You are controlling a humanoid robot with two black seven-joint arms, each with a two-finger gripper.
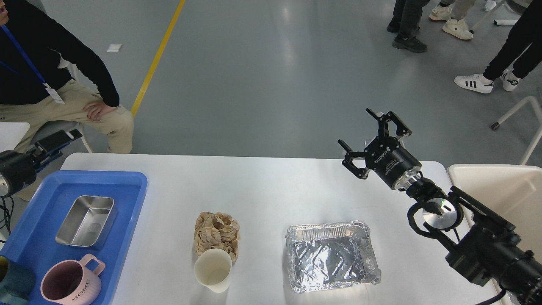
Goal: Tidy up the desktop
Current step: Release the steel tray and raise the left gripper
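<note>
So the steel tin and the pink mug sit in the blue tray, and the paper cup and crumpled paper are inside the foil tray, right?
Not quite. The head view shows the paper cup and crumpled paper lying on the bare desktop, left of the foil tray, which holds nothing. The steel tin and pink mug do sit in the blue tray.

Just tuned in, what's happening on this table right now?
Neither arm holds anything. The left gripper hangs past the tray, which holds a steel tin and pink mug. The right gripper hovers open over the far right of the desktop. Crumpled paper, a paper cup and a foil pan remain out.
</note>
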